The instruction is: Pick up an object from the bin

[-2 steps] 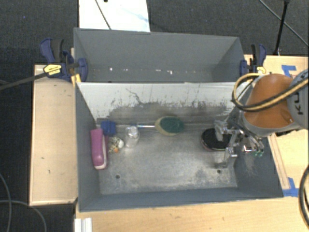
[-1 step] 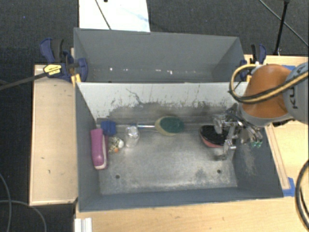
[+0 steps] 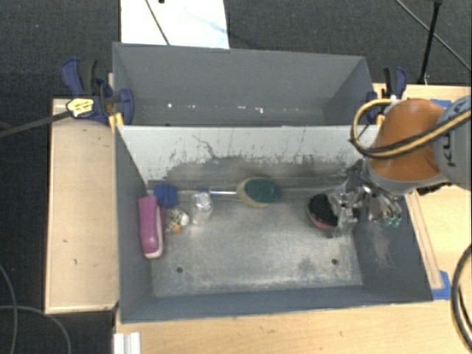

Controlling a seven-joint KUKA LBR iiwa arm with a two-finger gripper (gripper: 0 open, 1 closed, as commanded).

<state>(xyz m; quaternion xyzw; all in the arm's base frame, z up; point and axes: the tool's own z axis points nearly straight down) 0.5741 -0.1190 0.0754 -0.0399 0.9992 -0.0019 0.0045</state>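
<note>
The gripper (image 3: 345, 211) is low by the right wall of the grey metal bin (image 3: 258, 260), just beside a round black-and-red disc (image 3: 321, 211). I cannot tell whether it is clenched. Bare scuffed floor lies to the left.

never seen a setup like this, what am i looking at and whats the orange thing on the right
One camera looks down, slightly from the side, into a grey metal bin. The orange lump is a cover on a robot arm that reaches in from the right. Its hand sits low near the bin's right wall, beside a dark round thing with some red. Whether it holds that, I cannot tell. Along the back lie a green-headed brush, a clear plastic piece and a blue piece; a pink stapler-like thing lies at the left.
</note>
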